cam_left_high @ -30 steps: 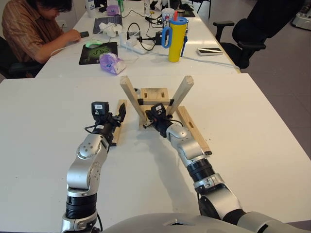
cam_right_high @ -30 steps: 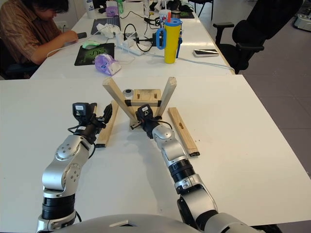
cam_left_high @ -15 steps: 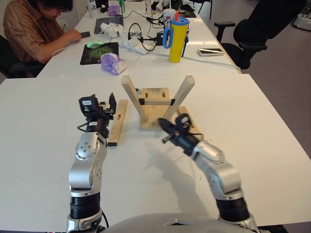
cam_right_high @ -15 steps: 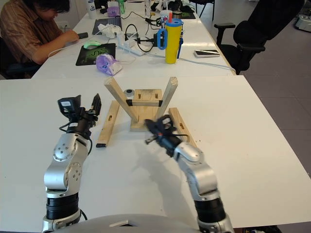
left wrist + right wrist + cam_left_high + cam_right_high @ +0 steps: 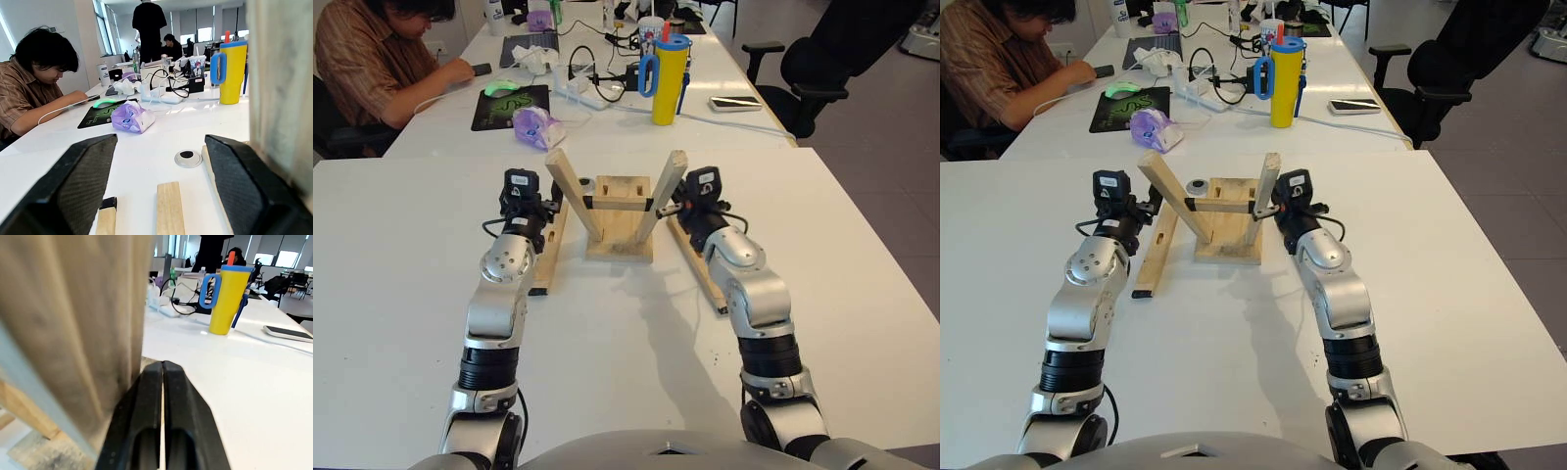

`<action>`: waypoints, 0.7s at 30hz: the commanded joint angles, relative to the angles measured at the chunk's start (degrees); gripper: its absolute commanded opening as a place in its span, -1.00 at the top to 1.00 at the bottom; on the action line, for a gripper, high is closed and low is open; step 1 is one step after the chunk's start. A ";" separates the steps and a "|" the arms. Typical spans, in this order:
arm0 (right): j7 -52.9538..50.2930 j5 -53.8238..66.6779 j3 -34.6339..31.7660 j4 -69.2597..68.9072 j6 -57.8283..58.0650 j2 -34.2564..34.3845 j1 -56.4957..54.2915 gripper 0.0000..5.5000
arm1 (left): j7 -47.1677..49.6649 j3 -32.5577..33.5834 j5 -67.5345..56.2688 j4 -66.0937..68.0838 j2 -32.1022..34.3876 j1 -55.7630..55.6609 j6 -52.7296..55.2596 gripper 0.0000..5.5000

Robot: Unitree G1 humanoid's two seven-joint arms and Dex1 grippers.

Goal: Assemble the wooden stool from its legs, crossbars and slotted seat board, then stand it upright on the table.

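Note:
The half-built stool stands upside down mid-table: the slotted seat board [image 5: 619, 235] lies flat, and two legs [image 5: 566, 191] [image 5: 664, 196] rise from it, joined by a crossbar [image 5: 619, 202]. One loose leg [image 5: 548, 257] lies to its left and another [image 5: 700, 266] to its right. My left gripper [image 5: 545, 208] is open just left of the left upright leg, over the loose leg's far end [image 5: 169, 208]. My right gripper [image 5: 674, 208] is shut with nothing between its fingers [image 5: 161, 382], close against the outer side of the right upright leg [image 5: 83, 333].
On the far table stand a yellow tumbler [image 5: 670, 78], a purple tissue pack [image 5: 536, 127], a phone [image 5: 736, 103] and cables. A round grommet [image 5: 188, 157] sits behind the stool. A person works at the far left. White table lies open in front.
My right arm swung from the front of the stool round to the outer side of the right leg. My left gripper moved right, up to the left leg.

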 commanded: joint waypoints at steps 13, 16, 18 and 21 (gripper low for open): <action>16.19 3.64 -4.95 22.58 -17.04 -8.40 -12.03 1.00 | -31.44 5.00 -8.54 5.90 20.78 4.68 -6.05 -0.23; 24.00 4.79 -3.76 29.24 -23.42 -8.97 -16.93 1.00 | -46.74 2.77 -11.17 7.15 30.29 4.77 -5.13 -0.23; 30.06 5.62 -2.10 29.53 -25.54 -9.57 -17.34 1.00 | -54.57 1.88 -12.68 7.85 35.76 4.54 -2.51 -0.23; 37.56 6.66 0.76 26.53 -27.12 -10.69 -15.44 1.00 | -63.91 -0.73 -15.40 3.09 42.67 7.28 3.52 -0.23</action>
